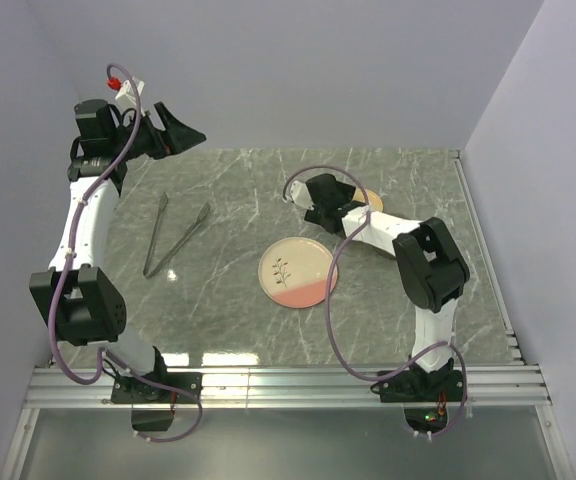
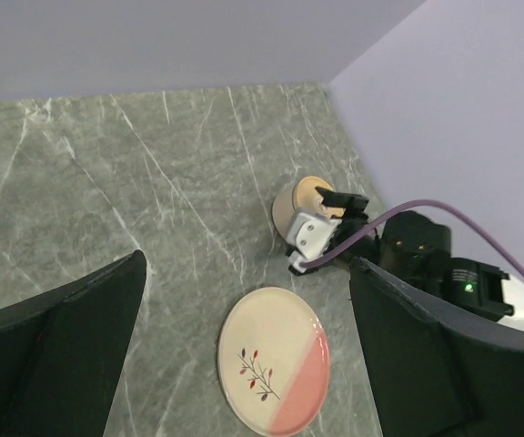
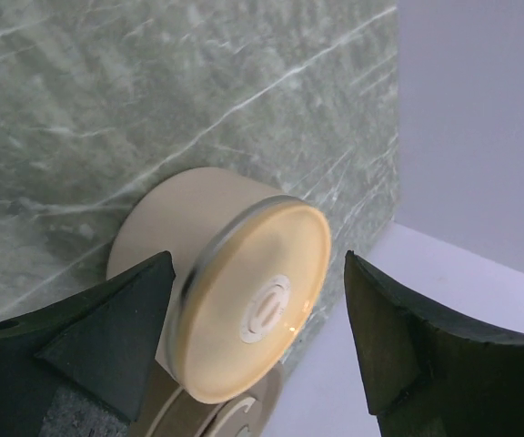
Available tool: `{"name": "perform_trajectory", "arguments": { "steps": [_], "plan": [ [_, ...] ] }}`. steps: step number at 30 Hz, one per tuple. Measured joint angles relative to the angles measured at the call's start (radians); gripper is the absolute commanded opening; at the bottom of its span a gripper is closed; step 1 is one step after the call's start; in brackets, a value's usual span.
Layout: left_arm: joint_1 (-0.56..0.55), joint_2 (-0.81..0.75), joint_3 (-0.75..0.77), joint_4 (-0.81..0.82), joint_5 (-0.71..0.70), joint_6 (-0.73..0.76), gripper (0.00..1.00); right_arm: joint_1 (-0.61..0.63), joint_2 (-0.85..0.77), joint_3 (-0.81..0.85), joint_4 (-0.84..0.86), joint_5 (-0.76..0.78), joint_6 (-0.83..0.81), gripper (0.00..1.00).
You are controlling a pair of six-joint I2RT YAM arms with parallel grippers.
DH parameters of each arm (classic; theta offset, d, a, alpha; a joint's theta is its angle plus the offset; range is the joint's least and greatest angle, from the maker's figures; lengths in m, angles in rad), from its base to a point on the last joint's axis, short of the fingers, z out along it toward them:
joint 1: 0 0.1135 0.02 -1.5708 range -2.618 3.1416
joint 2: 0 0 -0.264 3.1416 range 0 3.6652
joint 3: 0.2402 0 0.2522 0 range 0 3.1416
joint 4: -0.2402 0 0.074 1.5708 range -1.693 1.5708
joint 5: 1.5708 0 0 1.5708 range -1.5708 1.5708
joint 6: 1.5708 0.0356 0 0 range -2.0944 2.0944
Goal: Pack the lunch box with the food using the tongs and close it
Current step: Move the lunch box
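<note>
Your left gripper point(image 2: 248, 264) is parked high over the far-left corner of the table point(image 1: 228, 310), jaws fully apart with nothing in them; my read is it's held up there to keep the workspace clear. The tongs point(image 1: 153, 245) lie flat on the marble just right of that arm, splayed in a V with the joint at the near end, untouched and easy for it to reach. The plate point(image 1: 303, 262) sits mid-table and is bare (no food shows in any view, so I can't tell you where it is). Your right gripper point(image 3: 257, 264) is spread around the lunch box point(image 3: 162, 228) at the far right, one finger each side of the round cream body, gap visible, so no grip yet. Lid looks on; I'd guess you're lining up to hold it for opening
</note>
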Motion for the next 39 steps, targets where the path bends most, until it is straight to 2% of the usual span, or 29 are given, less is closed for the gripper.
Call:
{"name": "perform_trajectory", "arguments": {
  "steps": [16, 23, 27, 31, 39],
  "plan": [
    [0.000, -0.013, -0.032, 0.008, -0.003, -0.010, 0.99, -0.109, 0.066, -0.012, 0.066, 0.042, -0.062, 0.79],
    [0.000, -0.013, -0.032, 0.012, -0.003, -0.022, 0.99, -0.145, 0.066, -0.005, 0.034, 0.042, -0.042, 0.69],
    [0.000, -0.013, -0.032, 0.013, -0.003, -0.028, 0.99, -0.165, 0.066, 0.011, -0.022, 0.037, -0.007, 0.68],
    [0.000, -0.013, -0.032, 0.021, -0.003, -0.037, 0.99, -0.183, 0.065, 0.018, -0.056, 0.031, 0.024, 0.69],
    [0.000, 0.010, 0.002, -0.035, -0.024, 0.001, 0.99, -0.193, 0.035, 0.100, -0.207, -0.046, 0.144, 0.83]
  ]
}}
